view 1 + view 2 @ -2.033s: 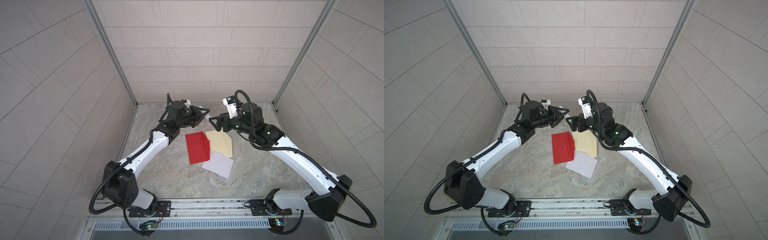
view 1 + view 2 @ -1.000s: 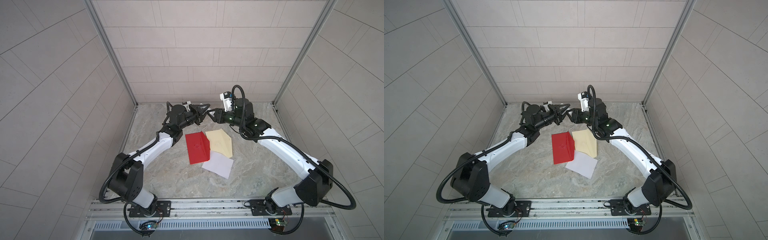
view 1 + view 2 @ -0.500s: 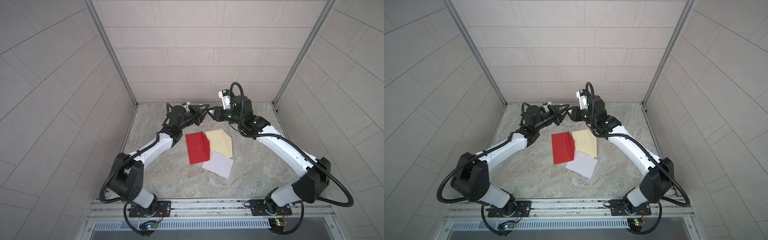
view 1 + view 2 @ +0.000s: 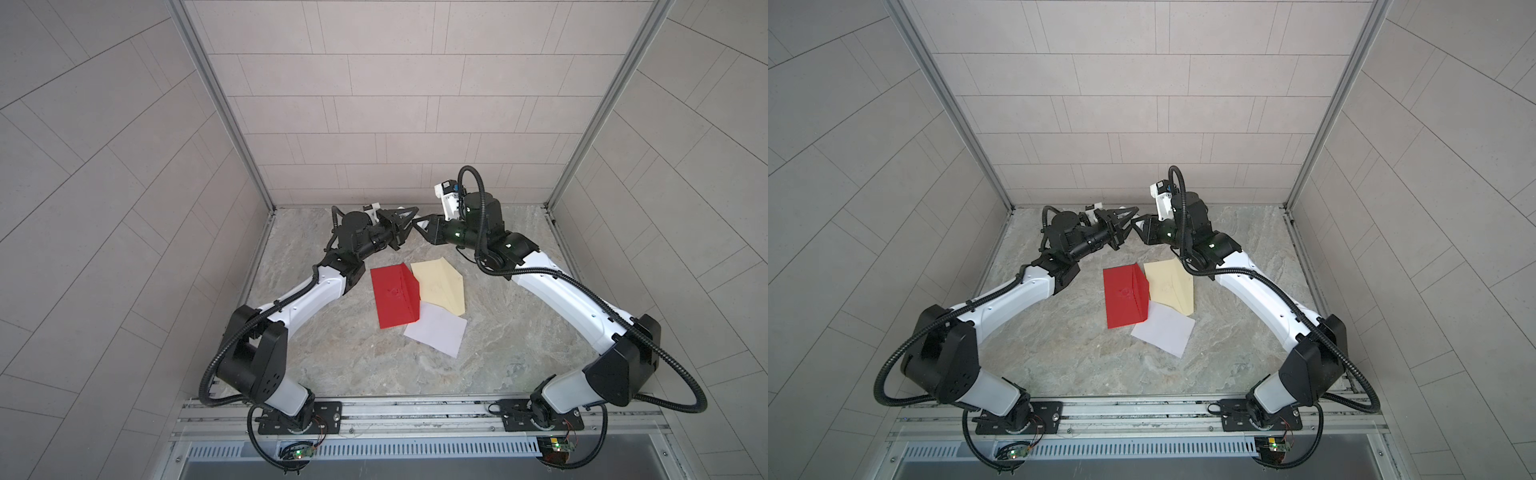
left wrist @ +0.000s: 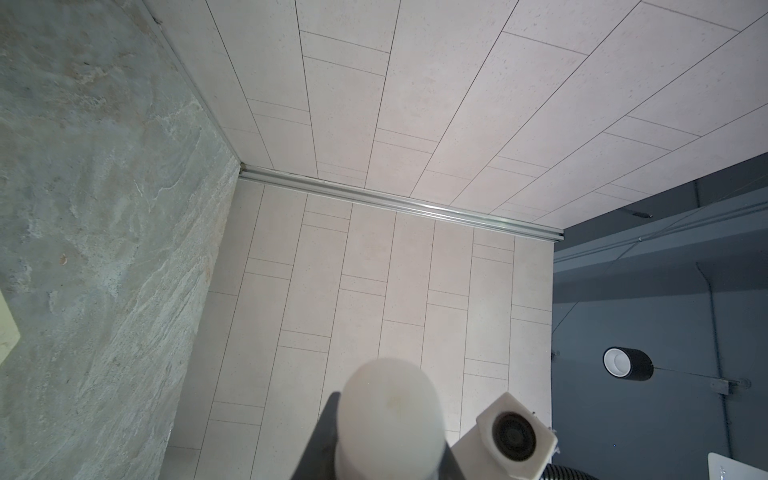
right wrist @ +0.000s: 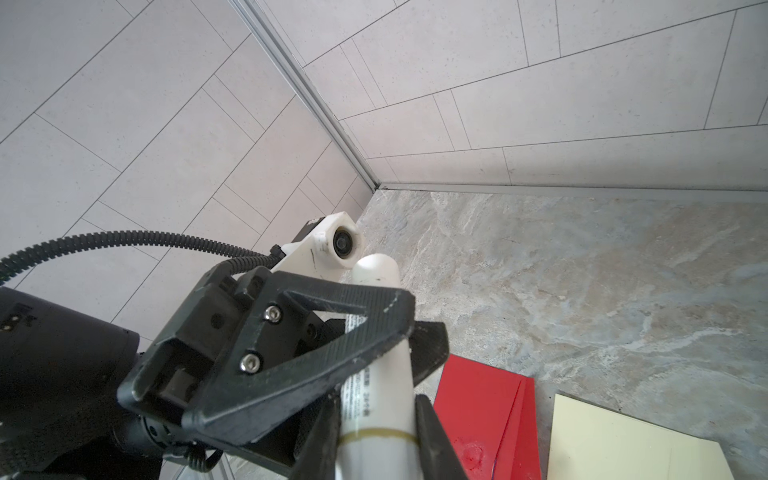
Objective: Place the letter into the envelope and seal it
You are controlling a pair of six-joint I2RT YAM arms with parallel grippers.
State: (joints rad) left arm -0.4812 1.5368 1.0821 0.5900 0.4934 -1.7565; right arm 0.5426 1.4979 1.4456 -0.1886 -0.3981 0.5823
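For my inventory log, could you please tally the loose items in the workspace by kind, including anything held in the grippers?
Envelopes: 2, the red envelope and the cream envelope
Paper sheets: 1, the white paper sheet
Tubes: 1, the white tube
Total: 4

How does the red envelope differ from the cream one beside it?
The red envelope is bright red; the cream envelope is pale yellow. The red one lies nearer the left arm, the cream one nearer the right arm. The red one's edge overlaps the cream one's. Both lie on the table by the white sheet.
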